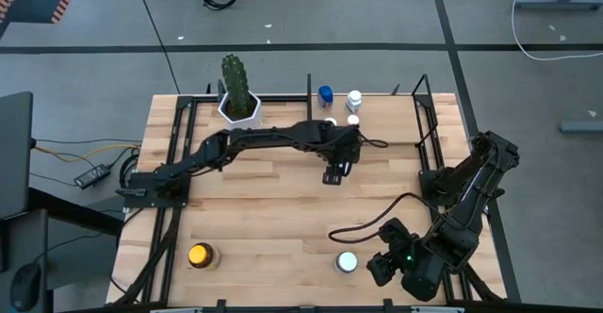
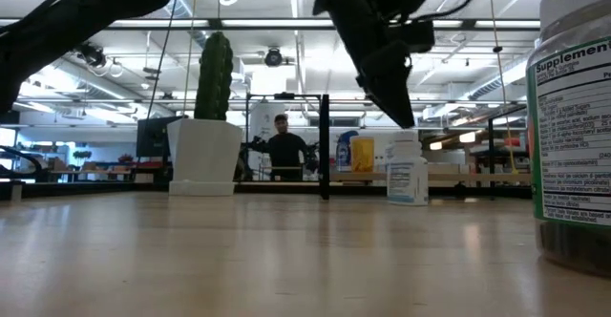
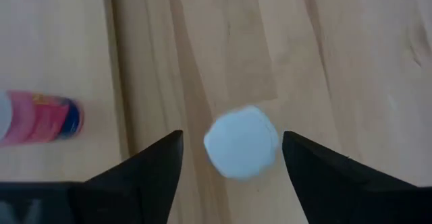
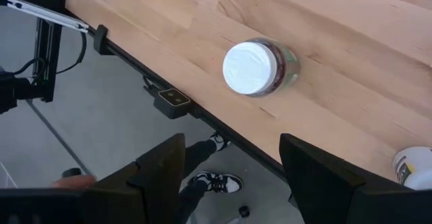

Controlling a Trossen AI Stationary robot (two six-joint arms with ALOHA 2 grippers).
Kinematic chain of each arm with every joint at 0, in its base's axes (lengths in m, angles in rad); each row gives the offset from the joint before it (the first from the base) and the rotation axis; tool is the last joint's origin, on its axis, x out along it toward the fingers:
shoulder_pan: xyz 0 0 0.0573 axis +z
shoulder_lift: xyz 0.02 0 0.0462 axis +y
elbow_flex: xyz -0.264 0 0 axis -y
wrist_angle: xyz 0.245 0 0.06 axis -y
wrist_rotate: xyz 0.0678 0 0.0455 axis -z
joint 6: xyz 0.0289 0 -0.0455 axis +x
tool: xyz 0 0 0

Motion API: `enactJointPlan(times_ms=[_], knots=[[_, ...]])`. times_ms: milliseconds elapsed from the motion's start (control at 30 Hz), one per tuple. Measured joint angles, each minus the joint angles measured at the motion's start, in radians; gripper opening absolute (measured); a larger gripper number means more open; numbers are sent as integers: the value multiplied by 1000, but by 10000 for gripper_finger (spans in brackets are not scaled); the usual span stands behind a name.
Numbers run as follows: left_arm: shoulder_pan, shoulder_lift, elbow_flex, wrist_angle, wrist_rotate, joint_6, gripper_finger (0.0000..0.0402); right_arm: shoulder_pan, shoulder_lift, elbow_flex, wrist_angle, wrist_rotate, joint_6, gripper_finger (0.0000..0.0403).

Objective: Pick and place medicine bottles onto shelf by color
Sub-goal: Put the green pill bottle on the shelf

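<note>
Near the cactus pot [image 1: 239,106], four bottles [image 1: 353,99] stand on the shelf [image 1: 396,115]; left gripper [image 3: 233,158] hangs over the newest, jaws apart. Yellow bottle [image 1: 200,255] and white-capped bottle [image 1: 348,262] remain; right gripper [image 4: 229,177] waits, jaws apart.

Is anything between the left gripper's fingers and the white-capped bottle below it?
Nothing visible. In the left wrist view the white-capped bottle sits in the gap of the open left gripper, with bare wood on both sides of the cap. A pink bottle lies off to the side, clear of the fingers.
</note>
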Motion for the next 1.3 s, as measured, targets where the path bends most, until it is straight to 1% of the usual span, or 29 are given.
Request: enactJointPlan(times_ms=[100,233,433,533,633,733,900,967,1100,1167,1233,1300], knots=[[-2,-34,0,-44,-1,-3,276,0,0,0,0,0,-4,248],[-13,-100,0,-147,-14,-29,285,0,0,0,-3,0,-24,248],[-51,-179,0,-318,-2,-109,286,0,0,0,15,-3,-157,249],[-80,-213,0,-379,3,-154,283,-9,0,0,47,-2,-292,257],[-120,-260,-1,-400,0,-193,273,-19,0,0,54,22,-428,267],[-164,-311,-1,-420,-4,-243,261,-34,0,-11,99,26,-564,275],[-239,-399,-3,-469,-45,-316,246,-49,0,-60,261,27,-802,278],[-271,-437,-4,-478,-54,-358,243,-56,0,-84,294,32,-834,278],[-343,-507,-31,-516,-81,-460,245,-66,0,-132,295,32,-851,283],[-390,-547,-56,-539,-111,-512,245,-69,0,-147,314,23,-882,290],[-436,-589,-87,-537,-143,-565,244,-69,0,-166,369,18,-933,298],[-483,-634,-139,-540,-179,-623,242,-71,5,-177,401,19,-992,305]])
